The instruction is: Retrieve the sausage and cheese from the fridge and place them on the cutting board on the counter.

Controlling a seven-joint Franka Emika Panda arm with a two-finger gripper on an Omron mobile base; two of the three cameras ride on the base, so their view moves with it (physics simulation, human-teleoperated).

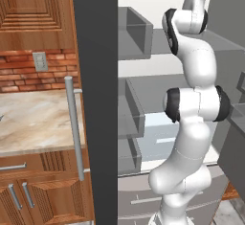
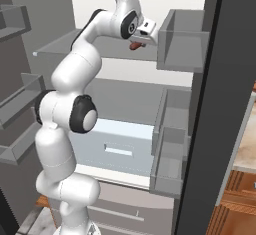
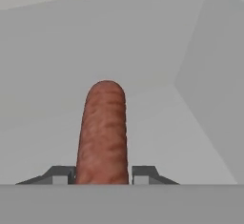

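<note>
**A:** While the arm reaches into the fridge (image 1: 95, 99), start at the left with the counter (image 1: 33, 118) beside the fridge's door edge. No board shows on that stretch, so the drop-off spot can't be judged yet.

**B:** And moving right, inside the fridge?

**A:** From the right base camera the gripper (image 2: 145, 34) sits over the upper shelf (image 2: 60, 46), just left of the door bin (image 2: 182, 39). The sausage (image 2: 135, 45) pokes out red beneath it.

**B:** Is it actually held?

**A:** The hand camera shows the two fingertips (image 3: 59, 174) drawn in close, one tight against each side of the sausage, near its closer end. I'd call that a grip, the jaws narrowed to the sausage's width and nothing else between them.

**B:** So how to do this step well?

**A:** Most of its length sticks out past the fingers, so I'd judge it prone to pivoting. Lift a little off the shelf first, then draw straight back out of the fridge, keeping clear of the door bin on the right. Go slowly; a round, smooth thing may slip.

**B:** And the cheese?

**A:** I can't make it out.
</note>
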